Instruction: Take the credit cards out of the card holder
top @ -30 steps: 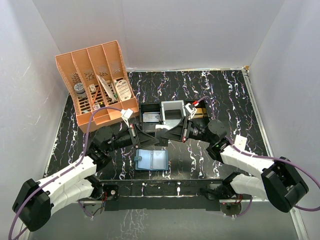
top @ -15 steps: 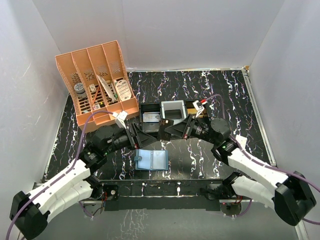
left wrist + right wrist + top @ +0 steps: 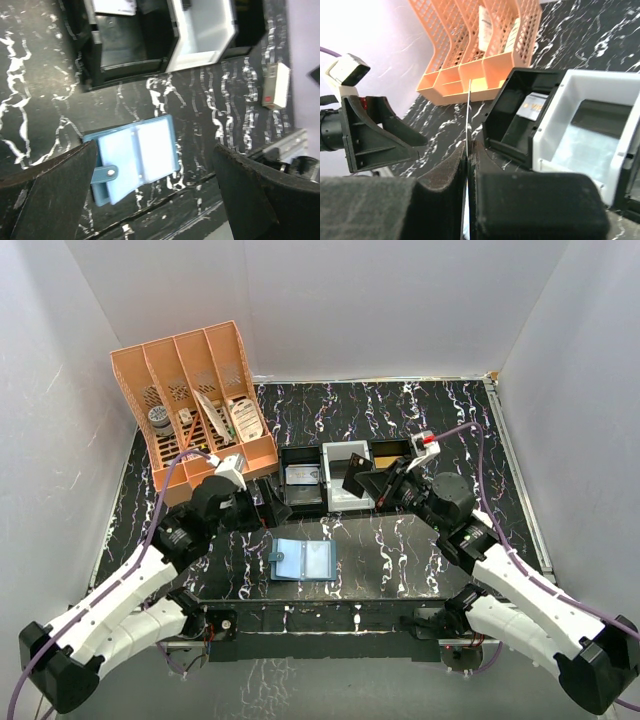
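Left hand (image 3: pixel 155 150): released, fingers spread wide with nothing between them, hovering over the surface (image 3: pixel 430 410) just left of the trays.
Right hand (image 3: pixel 469 155): clenched on a black credit card (image 3: pixel 356 464), which it holds on edge, up off the surface, above the white tray (image 3: pixel 338 453).
Card holder (image 3: pixel 303 560): lies open and flat on the near middle of the surface, pale blue inside facing up, strap tab at its left edge, apart from both hands.
Black tray (image 3: pixel 285 490): touches the white tray's left side and holds a light-faced card (image 3: pixel 301 474).
Orange file organizer (image 3: pixel 195 400): far left, with items in its slots.
White box with red mark (image 3: pixel 275 86): on the surface, right of the card holder.
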